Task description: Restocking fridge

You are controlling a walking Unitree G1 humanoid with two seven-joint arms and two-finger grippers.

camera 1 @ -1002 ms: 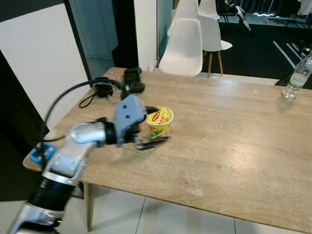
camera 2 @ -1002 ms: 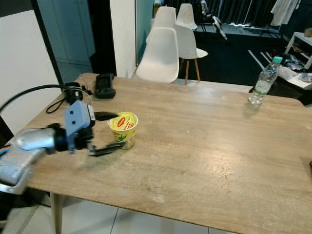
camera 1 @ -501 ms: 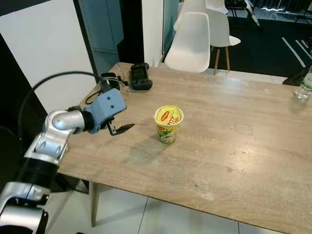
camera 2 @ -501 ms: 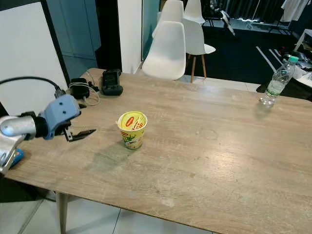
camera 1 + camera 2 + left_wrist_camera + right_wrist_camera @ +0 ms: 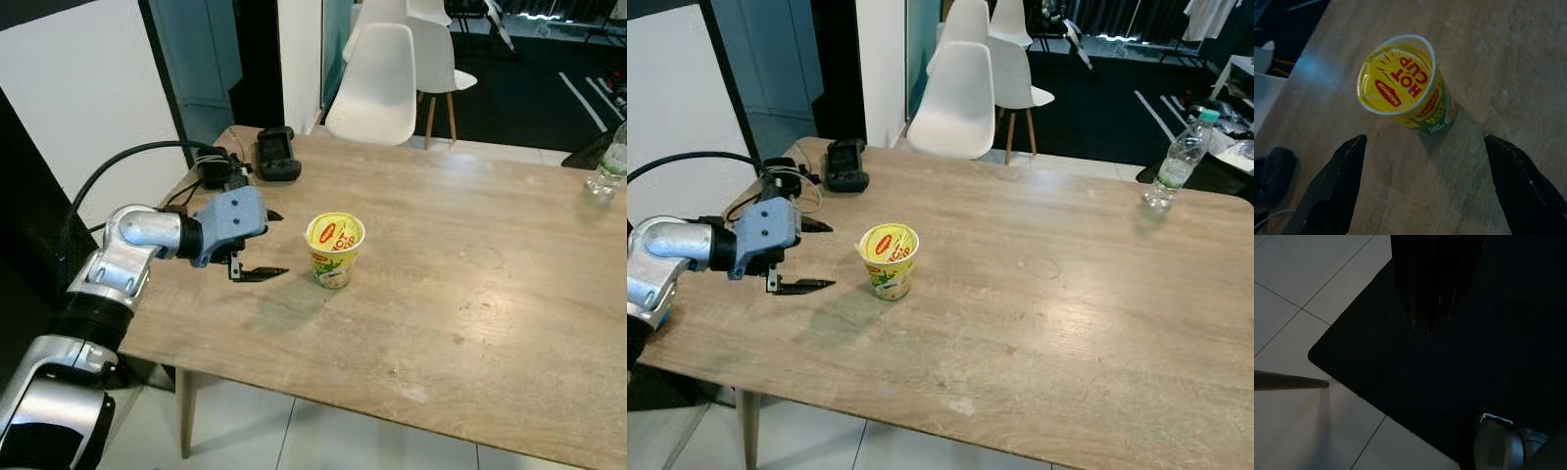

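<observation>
A yellow Hot Cup noodle cup (image 5: 335, 250) stands upright on the wooden table (image 5: 470, 313), left of its middle. My left gripper (image 5: 278, 243) hovers just above the table a short way to the cup's left, open and pointing at it. Nothing is between its fingers. In the left wrist view the cup (image 5: 1403, 88) sits ahead of the two spread black fingers (image 5: 1332, 196), apart from both. My right gripper (image 5: 1425, 325) hangs idle over the floor, its fingers pressed together.
A black controller (image 5: 277, 157) and a charger with cables (image 5: 211, 168) lie at the table's far left corner. A water bottle (image 5: 1178, 166) stands at the far right edge. White chairs (image 5: 372, 83) stand behind the table. A black mat (image 5: 1449, 382) lies on the tiled floor.
A second ago the left gripper's fingers stood around the cup. It then pulled back to the left, and has now come partway toward the cup again, open. The cup stayed on the table.
</observation>
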